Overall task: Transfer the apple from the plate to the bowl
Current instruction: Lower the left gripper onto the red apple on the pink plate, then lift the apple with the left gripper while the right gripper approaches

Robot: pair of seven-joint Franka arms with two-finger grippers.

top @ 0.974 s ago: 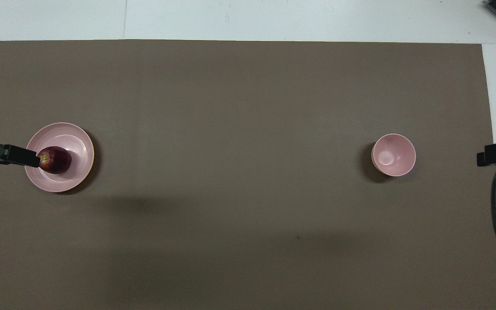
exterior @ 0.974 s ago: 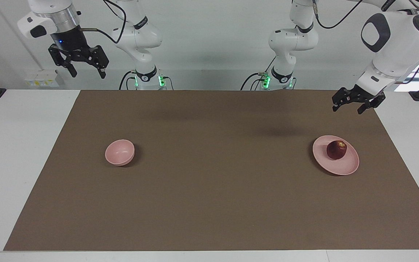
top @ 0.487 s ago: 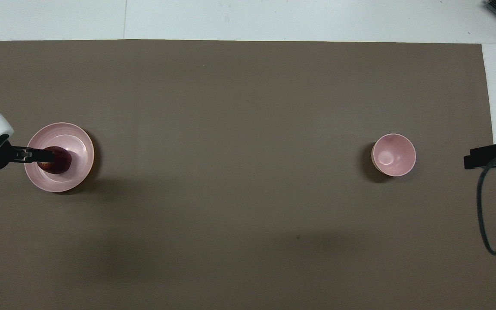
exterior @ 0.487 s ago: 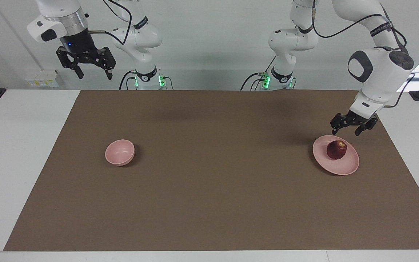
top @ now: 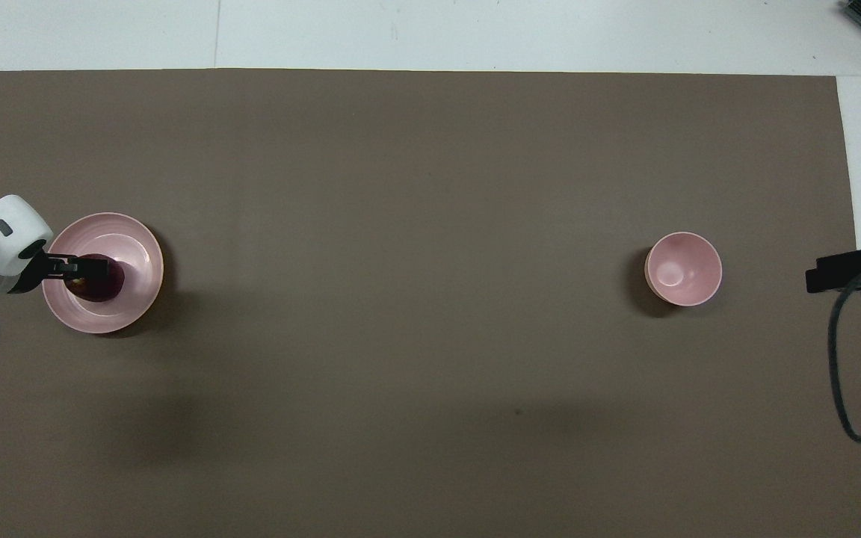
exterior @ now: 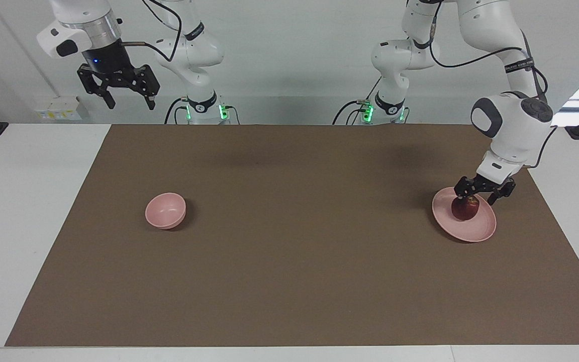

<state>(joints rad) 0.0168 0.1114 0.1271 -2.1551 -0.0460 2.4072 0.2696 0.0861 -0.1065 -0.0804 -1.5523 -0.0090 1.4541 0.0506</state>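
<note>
Sitting on the one plate (exterior: 475, 229) toward the left arm's end is the single apple (exterior: 465, 209). We are bringing our left gripper (exterior: 477, 199) down from above the plate's edge until its spread fingers straddle the apple. Our right gripper (exterior: 125, 100), fingers released, is waiting high. One bowl (exterior: 166, 210) is standing well apart on the brown mat (exterior: 289, 281).

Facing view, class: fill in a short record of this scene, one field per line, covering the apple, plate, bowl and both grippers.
apple: on the plate
plate: toward the left arm's end of the table
bowl: upright, toward the right arm's end, nothing in it
left gripper: down at the apple, jaws open on either side of it
right gripper: waiting, raised, jaws open
task state: apple not yet moved
</note>
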